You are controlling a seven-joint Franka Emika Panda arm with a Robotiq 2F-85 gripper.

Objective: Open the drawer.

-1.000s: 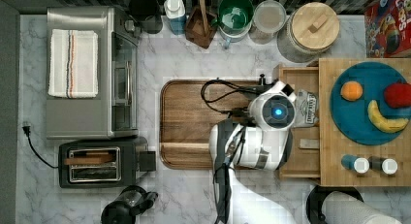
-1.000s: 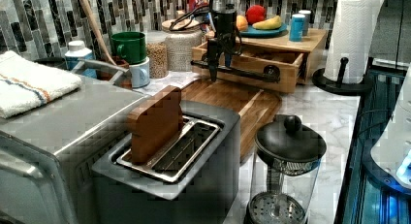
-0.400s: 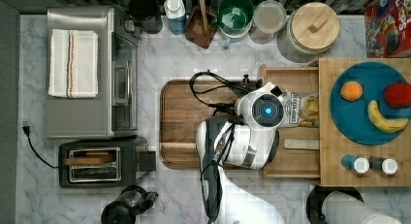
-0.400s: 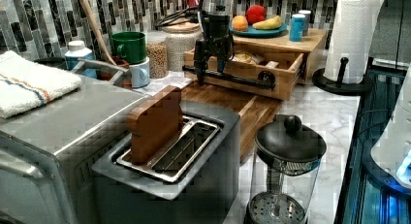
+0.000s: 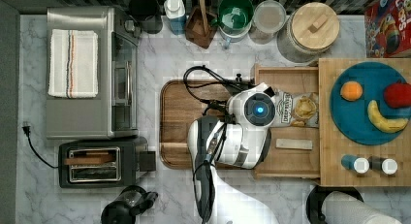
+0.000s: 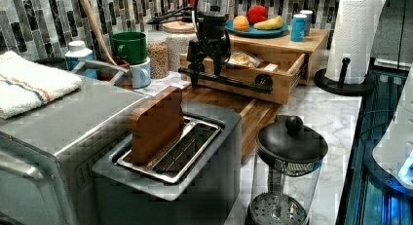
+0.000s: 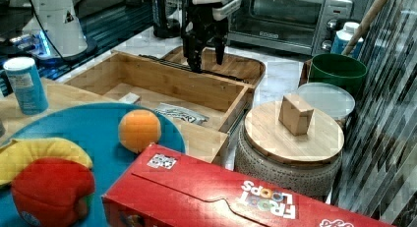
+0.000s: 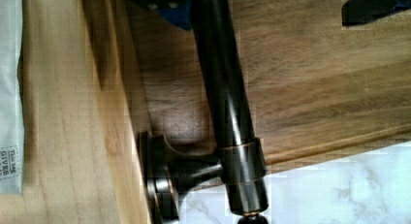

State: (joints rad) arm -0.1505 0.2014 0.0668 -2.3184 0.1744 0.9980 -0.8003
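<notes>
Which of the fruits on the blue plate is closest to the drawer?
The orange. In the top view it lies at the blue plate's left edge, nearest the drawer; the banana and the red apple lie further right.

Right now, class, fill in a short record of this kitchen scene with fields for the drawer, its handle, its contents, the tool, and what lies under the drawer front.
drawer: bamboo drawer, pulled well out
handle: black bar handle across the front
contents: snack packet and a small pale block
tool: tool at the handle, fingers either side of the bar
under the front: dark wooden tray on the marble counter
</notes>
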